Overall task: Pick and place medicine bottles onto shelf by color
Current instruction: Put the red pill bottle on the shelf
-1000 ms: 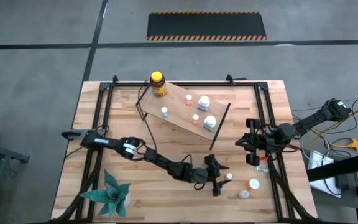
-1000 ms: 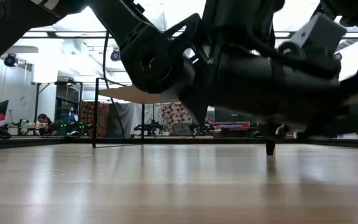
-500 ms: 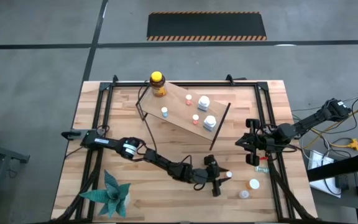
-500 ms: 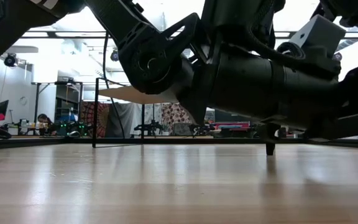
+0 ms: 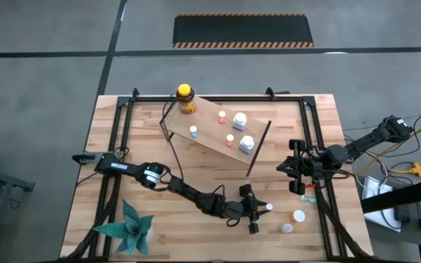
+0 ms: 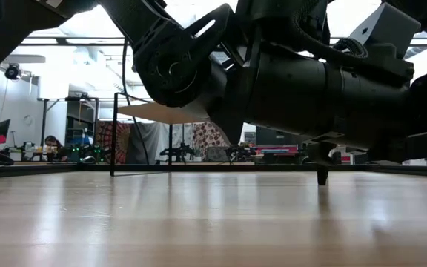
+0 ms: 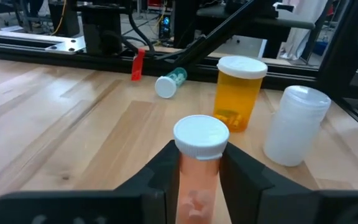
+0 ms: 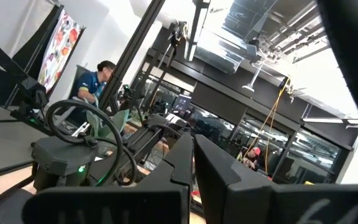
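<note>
A small pinkish bottle with a white cap (image 7: 201, 134) stands upright on the table near its front right, and my left gripper (image 5: 259, 210) is shut on it. Just beyond it stand an orange bottle (image 7: 238, 93) and a white bottle (image 7: 294, 124). A teal bottle (image 7: 169, 83) with a white cap lies on its side. The wooden shelf (image 5: 209, 111) at the back carries several small bottles. An amber bottle with a yellow cap (image 5: 186, 98) stands at its far left corner. My right gripper (image 5: 297, 175) hangs shut at the right side, touching nothing. My left gripper pinches the pinkish bottle's body (image 7: 189, 180), just under the white cap, between its two fingers (image 7: 163, 177). The fingers come nearly level from the table's left, one on each side. The bottle stands upright between them; whether its base is on the table is hidden.
A green paper plant (image 5: 130, 228) stands at the near left corner. Black frame rails (image 5: 123, 139) run along the table's left, right and far sides. The orange bottle (image 5: 298, 216) and the white bottle (image 5: 287, 228) stand close to the right of my left gripper.
My left gripper's fingers have closed in from wide apart onto the pinkish bottle. The bottle has stayed in place, upright.
</note>
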Robot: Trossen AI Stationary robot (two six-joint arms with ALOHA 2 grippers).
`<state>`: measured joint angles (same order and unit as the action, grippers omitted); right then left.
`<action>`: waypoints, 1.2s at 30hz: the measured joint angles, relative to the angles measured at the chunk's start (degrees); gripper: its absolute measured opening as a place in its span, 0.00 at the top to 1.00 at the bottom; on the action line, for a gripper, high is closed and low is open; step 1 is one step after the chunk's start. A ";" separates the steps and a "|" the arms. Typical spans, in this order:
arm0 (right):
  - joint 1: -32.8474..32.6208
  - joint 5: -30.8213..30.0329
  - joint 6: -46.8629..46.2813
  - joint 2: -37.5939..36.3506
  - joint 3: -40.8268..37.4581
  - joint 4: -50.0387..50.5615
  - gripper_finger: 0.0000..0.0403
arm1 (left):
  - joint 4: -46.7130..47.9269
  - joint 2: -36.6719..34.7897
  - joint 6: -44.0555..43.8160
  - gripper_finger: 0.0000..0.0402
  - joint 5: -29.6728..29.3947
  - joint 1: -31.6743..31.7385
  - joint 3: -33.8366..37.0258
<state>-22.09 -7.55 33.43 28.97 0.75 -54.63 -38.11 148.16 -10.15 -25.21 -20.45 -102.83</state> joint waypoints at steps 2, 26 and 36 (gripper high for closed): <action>0.00 0.00 -0.02 0.00 0.00 0.02 0.98 | -0.02 0.00 0.00 0.81 -0.18 0.02 0.00; 0.00 0.00 0.09 -0.02 0.00 0.40 0.98 | 13.95 -12.37 9.21 0.82 -2.26 -1.28 1.50; 0.00 -0.02 -0.20 -0.09 0.00 -0.04 0.98 | 43.35 -31.51 12.53 0.82 -22.58 -4.97 6.56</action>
<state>-22.09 -7.57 33.23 28.88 0.75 -54.67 5.24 116.64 2.38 -47.79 -25.42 -96.26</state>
